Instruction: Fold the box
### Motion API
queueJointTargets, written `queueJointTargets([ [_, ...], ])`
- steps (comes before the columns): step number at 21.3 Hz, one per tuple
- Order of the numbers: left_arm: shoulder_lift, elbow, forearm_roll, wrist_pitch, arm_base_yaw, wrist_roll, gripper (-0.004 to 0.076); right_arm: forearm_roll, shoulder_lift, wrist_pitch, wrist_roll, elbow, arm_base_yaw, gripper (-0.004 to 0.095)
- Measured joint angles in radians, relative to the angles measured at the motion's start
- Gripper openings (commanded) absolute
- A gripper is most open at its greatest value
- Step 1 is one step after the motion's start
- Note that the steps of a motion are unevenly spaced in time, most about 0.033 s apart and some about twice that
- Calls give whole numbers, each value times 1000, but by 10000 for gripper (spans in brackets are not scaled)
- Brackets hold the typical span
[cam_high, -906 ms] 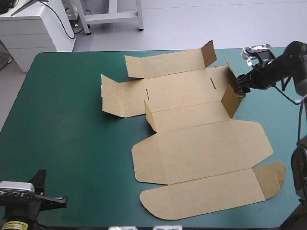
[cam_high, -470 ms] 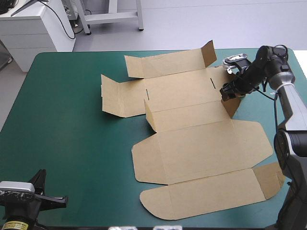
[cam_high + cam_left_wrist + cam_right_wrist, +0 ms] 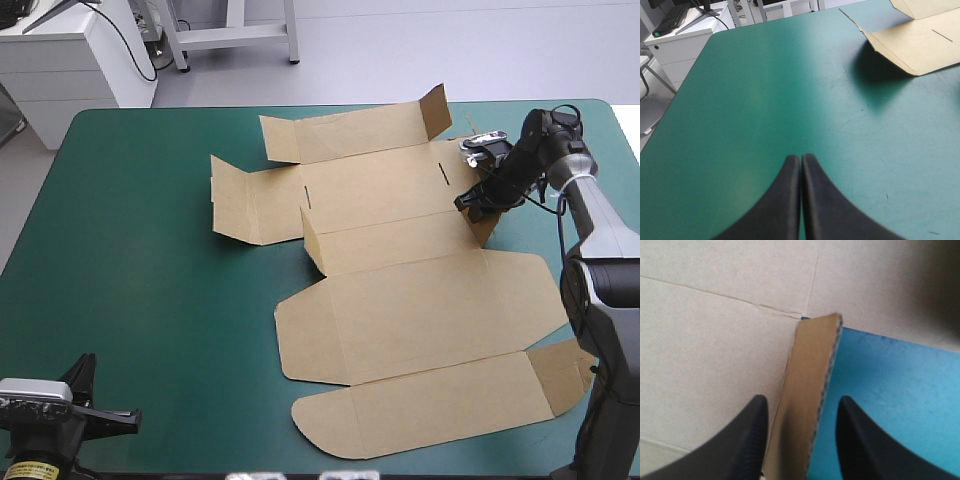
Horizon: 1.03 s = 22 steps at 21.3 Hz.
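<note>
Table (image 3: 130, 260), teal-green cover: carries one item. The box (image 3: 400, 310), a cut sheet of brown board, lies opened out across the centre and right of the table. Its lid panels lie flat toward the near edge, and flaps at the far and left sides are partly raised. The right side wall (image 3: 487, 230) stands up off the cover.

Right gripper (image 3: 478, 200) is at that wall. Its black fingers (image 3: 747, 440) stand apart, one on either side of the wall's fluted edge, not clamped on it. Left gripper (image 3: 801, 160) hangs over bare cover by the near left corner, well apart from the box, its fingers together on nothing.

Assessment: the board looks light and stiff, likely to bend only at its scored creases and to spring back if released. The best hold is judged to be a wall's free edge, away from the crease. A hard pinch could crush the flutes.
</note>
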Motion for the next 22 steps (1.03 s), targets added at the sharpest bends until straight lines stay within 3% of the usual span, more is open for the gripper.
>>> queueJointTargets([
  [6, 0, 0, 0, 0, 0, 0, -8, 12, 0, -9, -137, -14, 1, -21],
  [10, 0, 0, 0, 0, 0, 0, -8, 8, 2, -8, -357, -71, 23, -21],
  [17, 0, 0, 0, 0, 0, 0, -8, 8, 2, 4, -779, -247, 189, -21],
  [22, 0, 0, 0, 0, 0, 0, -8, 45, 2, 6, -857, -254, 271, -21],
])
